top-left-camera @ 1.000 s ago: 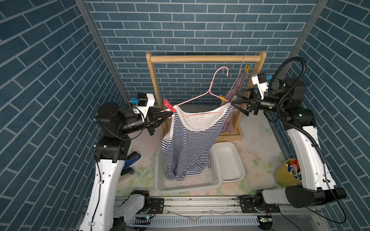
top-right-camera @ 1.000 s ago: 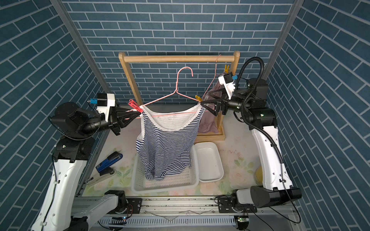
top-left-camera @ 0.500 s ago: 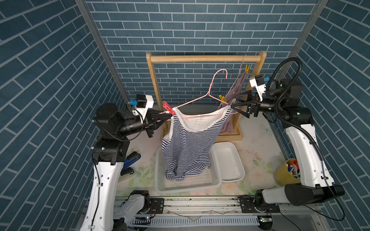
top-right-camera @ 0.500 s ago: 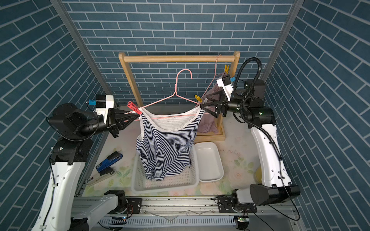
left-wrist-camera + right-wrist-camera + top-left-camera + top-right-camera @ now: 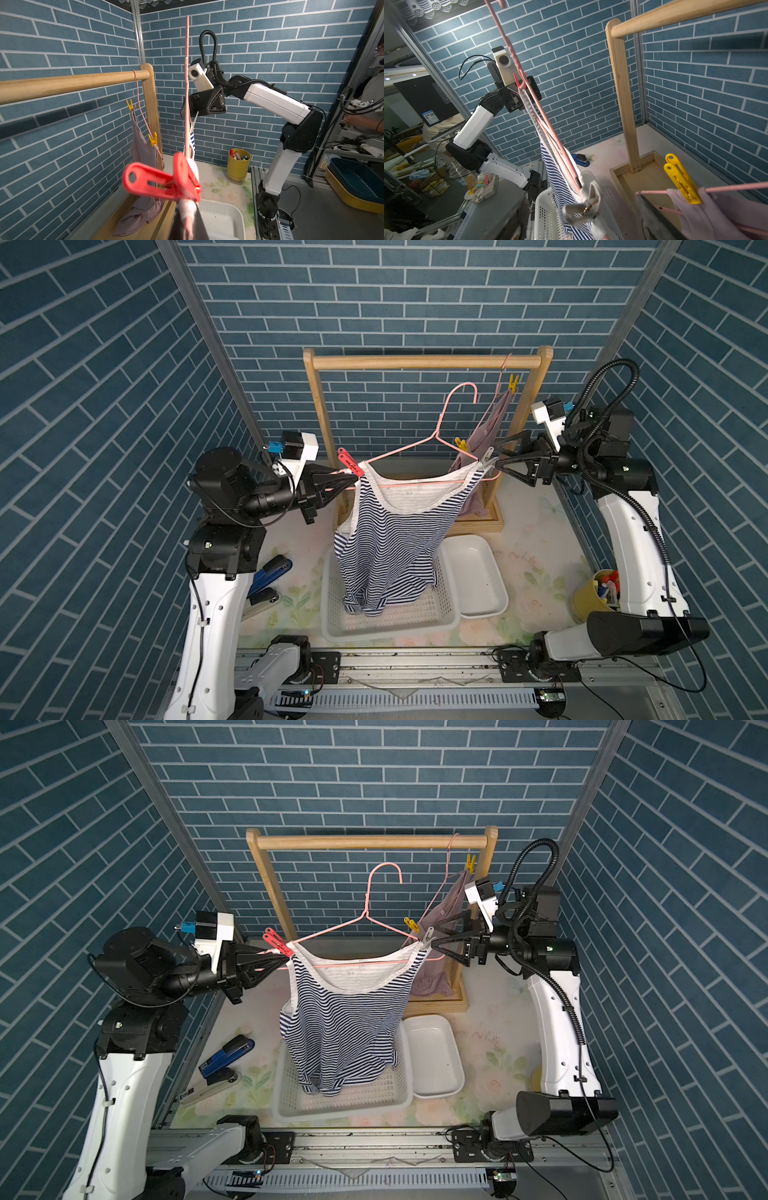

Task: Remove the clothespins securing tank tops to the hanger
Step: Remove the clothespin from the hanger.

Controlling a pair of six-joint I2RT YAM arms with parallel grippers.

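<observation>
The striped tank top [image 5: 390, 539] hangs on a pink hanger [image 5: 440, 423] held in the air. A red clothespin [image 5: 348, 462] [image 5: 162, 182] pins its left strap. My left gripper [image 5: 353, 482] [image 5: 188, 209] is shut on the hanger end just below that pin. A grey clothespin [image 5: 487, 456] [image 5: 581, 209] pins the right strap. My right gripper [image 5: 496, 458] [image 5: 585, 218] stands open, one finger on each side of the grey pin, apart from it. The pink tank top [image 5: 484, 435] [image 5: 708, 212] hangs on the rack behind, held by two yellow clothespins [image 5: 514, 381] [image 5: 460, 443].
The wooden rack [image 5: 415, 362] stands at the back. Below the striped top sit a white perforated basket [image 5: 390, 614] and a white tray [image 5: 478, 572]. A blue stapler [image 5: 270, 572] lies at the left, a yellow cup [image 5: 594, 597] at the right.
The right gripper's jaws have narrowed a little around the grey clothespin. The left gripper and the hanger have hardly moved.
</observation>
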